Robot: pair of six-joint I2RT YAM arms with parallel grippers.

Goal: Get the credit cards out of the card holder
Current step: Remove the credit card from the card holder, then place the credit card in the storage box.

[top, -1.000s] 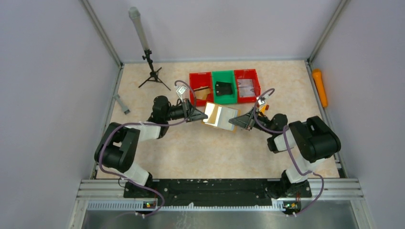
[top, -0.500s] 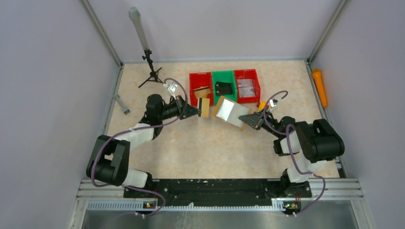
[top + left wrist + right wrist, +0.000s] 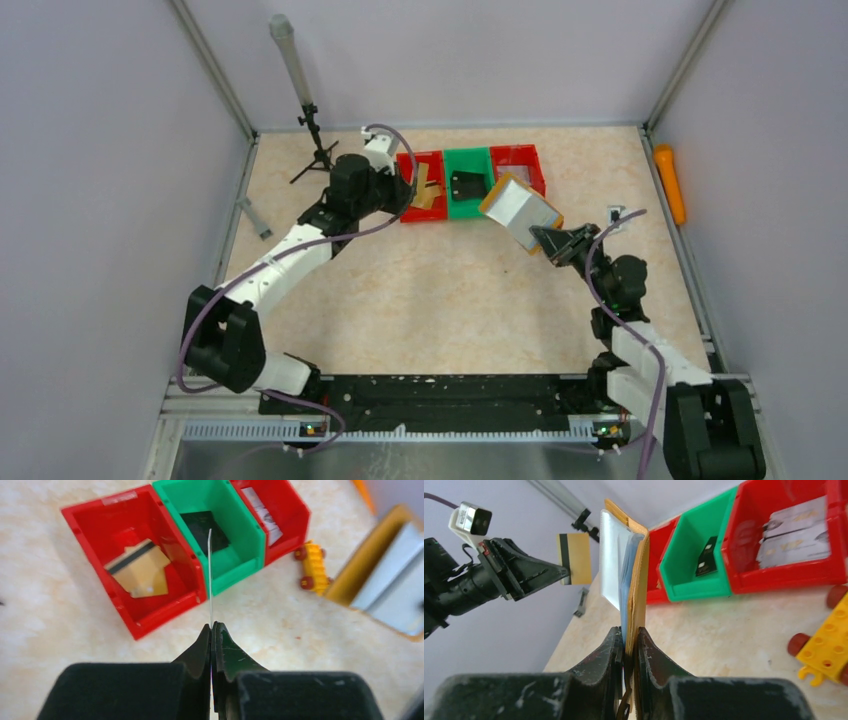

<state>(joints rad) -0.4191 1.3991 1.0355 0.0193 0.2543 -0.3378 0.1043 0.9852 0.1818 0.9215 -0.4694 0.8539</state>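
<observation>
The task is partly done, by the look of it. At least two tan credit cards lie in the left red bin, which stands in a row with a green bin and another red bin near the far edge of the tabletop. The left gripper has its jaws closed on one more credit card, held on edge above the left red bin and not yet let go. The right gripper has its jaws pinched on the lower edge of the card holder, which hangs open in the air near the right end of the row. A pale blue layer shows inside its fold. I cannot tell whether that is a card left to pull or only lining. What remains for certain is dropping the held card into the bin.
</observation>
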